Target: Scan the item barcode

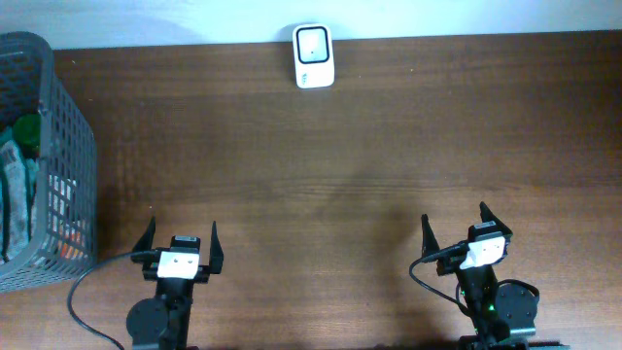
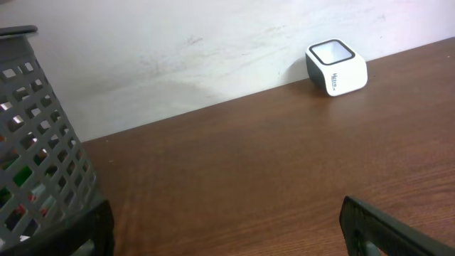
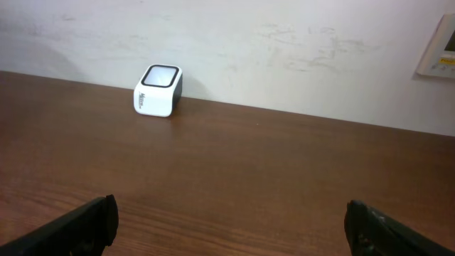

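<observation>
My left hand (image 1: pixel 183 233), my right hand (image 1: pixel 455 218): both spread wide, empty, well above desk (image 1: pixel 321 165). Items (image 1: pixel 17 199) in basket (image 1: pixel 86 156), just left of left hand, likely its pick. Scanner (image 1: pixel 314 55) far ahead, between hands, window up.

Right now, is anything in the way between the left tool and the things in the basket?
Yes. The mesh wall of the grey basket stands between the left tool and the items inside, so it would probably have to reach in over the rim. Nothing visible stands on the table between the basket and the white scanner.
</observation>
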